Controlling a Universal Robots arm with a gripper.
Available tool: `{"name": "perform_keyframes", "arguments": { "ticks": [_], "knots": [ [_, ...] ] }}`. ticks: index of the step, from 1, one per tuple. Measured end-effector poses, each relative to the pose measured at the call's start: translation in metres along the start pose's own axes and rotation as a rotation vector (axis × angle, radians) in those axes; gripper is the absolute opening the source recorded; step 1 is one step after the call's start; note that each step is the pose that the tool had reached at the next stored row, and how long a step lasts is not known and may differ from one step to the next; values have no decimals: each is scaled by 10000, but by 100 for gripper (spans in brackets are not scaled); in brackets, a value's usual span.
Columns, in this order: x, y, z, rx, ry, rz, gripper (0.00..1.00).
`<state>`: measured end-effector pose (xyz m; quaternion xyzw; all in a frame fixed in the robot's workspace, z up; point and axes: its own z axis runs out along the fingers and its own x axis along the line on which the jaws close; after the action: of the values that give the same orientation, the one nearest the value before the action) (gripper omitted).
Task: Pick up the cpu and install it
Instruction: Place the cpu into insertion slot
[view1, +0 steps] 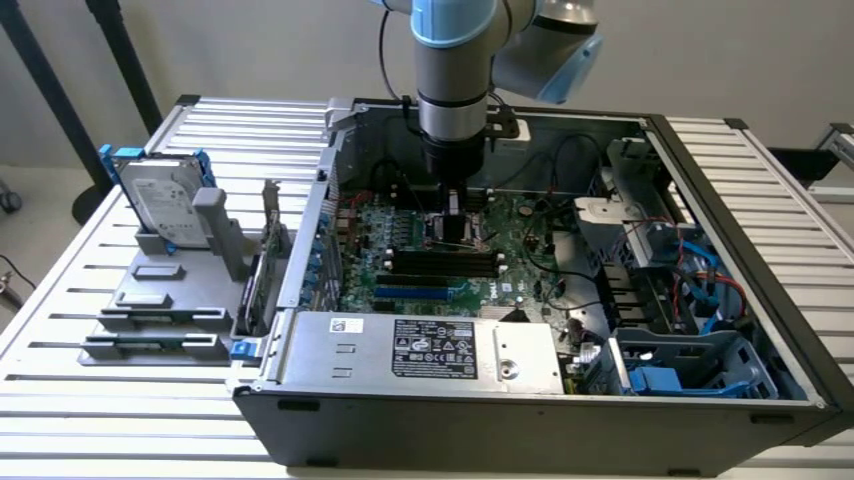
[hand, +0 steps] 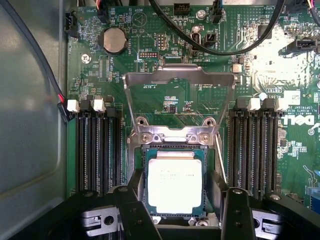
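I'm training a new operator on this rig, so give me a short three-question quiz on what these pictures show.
1. True or false: the socket's metal frame is swung open, so the cpu lies uncovered.
2. The fingers stand: A) apart, one on each side of the cpu; B) pressed together above it; C) both on one side of it.
3. Fill in: in the exterior view, the hard drive stands outside the computer case, on that view's ____.

Key: 1 true; 2 A; 3 left.
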<state>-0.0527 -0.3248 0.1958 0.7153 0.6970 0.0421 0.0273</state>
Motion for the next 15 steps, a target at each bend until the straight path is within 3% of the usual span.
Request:
{"name": "perform_keyframes", "arguments": {
  "ticks": [5,15],
  "knots": [
    [0,2,-21,1,0,0,62],
    [-1,-12,-169,23,0,0,62]
  ]
}}
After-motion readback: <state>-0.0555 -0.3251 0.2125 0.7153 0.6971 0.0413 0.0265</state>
